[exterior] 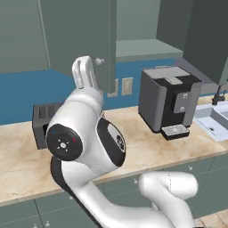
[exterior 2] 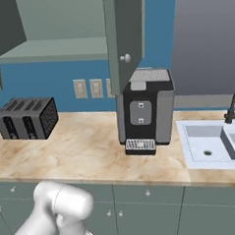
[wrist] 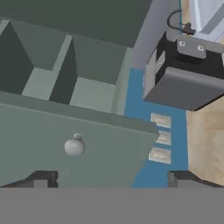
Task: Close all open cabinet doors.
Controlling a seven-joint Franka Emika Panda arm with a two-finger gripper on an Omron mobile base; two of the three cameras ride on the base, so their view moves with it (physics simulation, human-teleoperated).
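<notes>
An open grey-green cabinet door (exterior: pixel 80 35) hangs swung out over the counter, its round pale knob (exterior: pixel 99 61) at the lower edge. From the right base view this door (exterior 2: pixel 125 35) angles out at the far left. A second open door (exterior: pixel 207 35) juts out at the upper right. In the hand view my gripper (wrist: pixel 113 181) is open, its fingertips (wrist: pixel 41 179) wide apart just short of the door face (wrist: pixel 109 144), with the knob (wrist: pixel 74 146) left of centre. My white wrist (exterior: pixel 84 73) rises beside the knob.
A black coffee machine (exterior: pixel 167 95) stands on the marble counter (exterior: pixel 147 151) under the second open door. A dark toaster (exterior 2: pixel 27 118) sits to the left, wall outlets (exterior 2: pixel 95 88) line the blue backsplash, and a sink (exterior 2: pixel 212 143) with a black faucet lies to the right. Drawer fronts (exterior 2: pixel 145 211) run below.
</notes>
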